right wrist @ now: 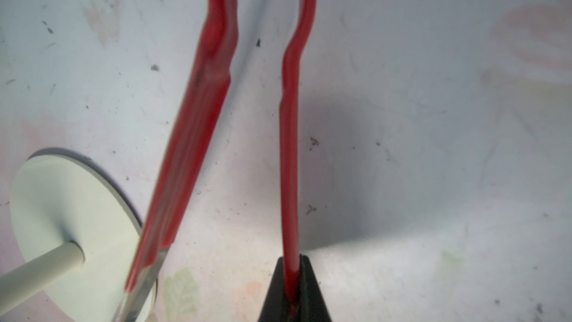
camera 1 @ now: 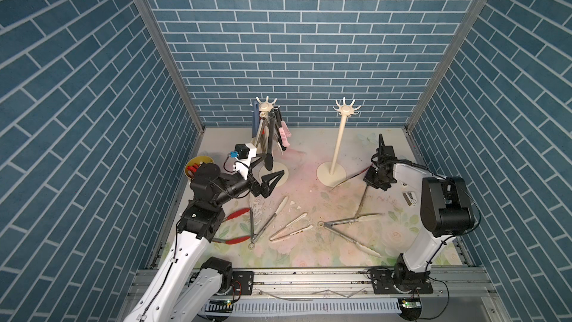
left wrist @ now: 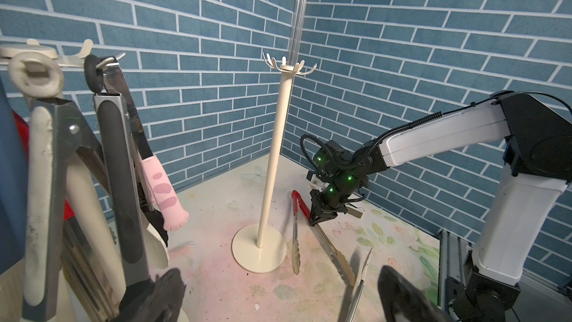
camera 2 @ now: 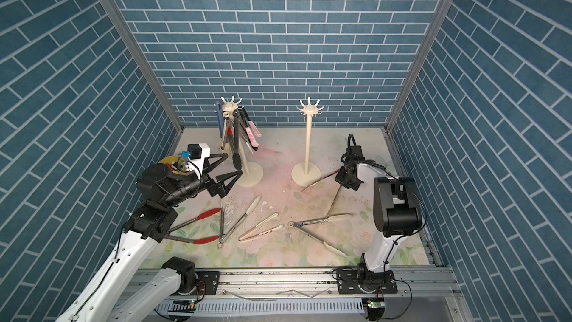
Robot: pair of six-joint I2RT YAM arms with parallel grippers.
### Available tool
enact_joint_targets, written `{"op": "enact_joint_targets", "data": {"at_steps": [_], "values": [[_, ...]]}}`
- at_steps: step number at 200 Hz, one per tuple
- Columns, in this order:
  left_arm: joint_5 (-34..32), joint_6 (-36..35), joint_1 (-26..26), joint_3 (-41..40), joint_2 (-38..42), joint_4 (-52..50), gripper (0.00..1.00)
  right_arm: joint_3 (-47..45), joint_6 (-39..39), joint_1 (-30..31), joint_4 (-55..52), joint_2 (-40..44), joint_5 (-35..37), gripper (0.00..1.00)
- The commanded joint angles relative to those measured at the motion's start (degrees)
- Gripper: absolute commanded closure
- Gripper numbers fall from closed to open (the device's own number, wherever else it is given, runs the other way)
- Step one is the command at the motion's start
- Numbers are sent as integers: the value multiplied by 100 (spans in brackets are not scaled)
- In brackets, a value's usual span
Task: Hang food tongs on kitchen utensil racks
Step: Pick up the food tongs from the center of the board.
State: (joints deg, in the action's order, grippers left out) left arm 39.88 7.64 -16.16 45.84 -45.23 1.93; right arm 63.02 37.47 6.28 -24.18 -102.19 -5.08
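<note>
Right gripper [right wrist: 292, 274]: pinching one red arm of the tongs [right wrist: 198, 125].
Left gripper [camera 2: 234, 163]: spread wide, holding nothing.
My lift: I'd rise slowly and hook the bend over the empty rack [camera 1: 339, 137], centre-right in a top view.

White arms [camera 1: 185, 255], black joints [camera 1: 445, 205]

In the right wrist view the red-handled tongs [right wrist: 192, 150] are blurred, and the picture's edges cut both their ends. The right gripper [right wrist: 292, 263] shows there only as a dark wedge; in both top views its own wrist hides the jaws. The left arm [camera 1: 198, 230] covers part of the yellow cup [camera 1: 204, 160] and the hinge of the red-tipped tongs [camera 1: 238, 213].
</note>
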Motion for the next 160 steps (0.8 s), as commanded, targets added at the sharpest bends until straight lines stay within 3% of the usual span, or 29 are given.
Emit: {"op": "enact_joint_targets", "data": {"at_steps": [1,160], "values": [[-11,-52,-36,109,38,0,1,242,-18,-90,-189,247,243,99],[-269,-100,-36,100,164,-70,1,472,-872,-390,-345,1670,1304,100]]}}
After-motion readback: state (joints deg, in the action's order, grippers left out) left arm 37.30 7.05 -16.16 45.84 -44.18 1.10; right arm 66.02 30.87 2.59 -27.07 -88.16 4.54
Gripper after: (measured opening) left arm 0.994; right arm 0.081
